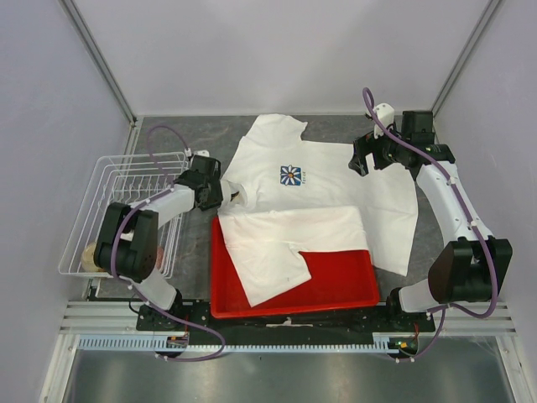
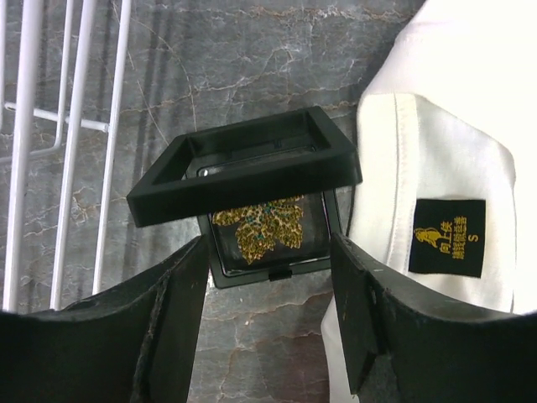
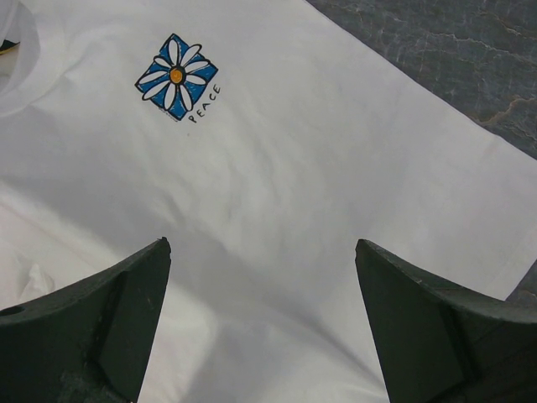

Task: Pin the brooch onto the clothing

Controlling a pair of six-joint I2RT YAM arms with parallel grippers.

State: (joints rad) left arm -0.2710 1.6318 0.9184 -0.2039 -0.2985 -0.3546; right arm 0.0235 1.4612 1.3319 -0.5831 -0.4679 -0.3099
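While the left gripper (image 2: 268, 252) hung open astride the small black case (image 2: 252, 270), the gold brooch (image 2: 258, 228) lay inside it under the raised lid (image 2: 243, 168), just beside the collar of the white T-shirt (image 2: 445, 92). Tiny, stiff, probably slippery: pinch its edges. Also open, the right gripper (image 3: 262, 245) hovered above the shirt.

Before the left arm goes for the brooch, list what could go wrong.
1. The tilted black lid overhangs the gold brooch in its case; the open left gripper may hit the lid and shove the case.
2. The brooch lies flat and looks thin, so the broad fingers may slip off it.
3. The white T-shirt has its collar right beside the case and may snag.
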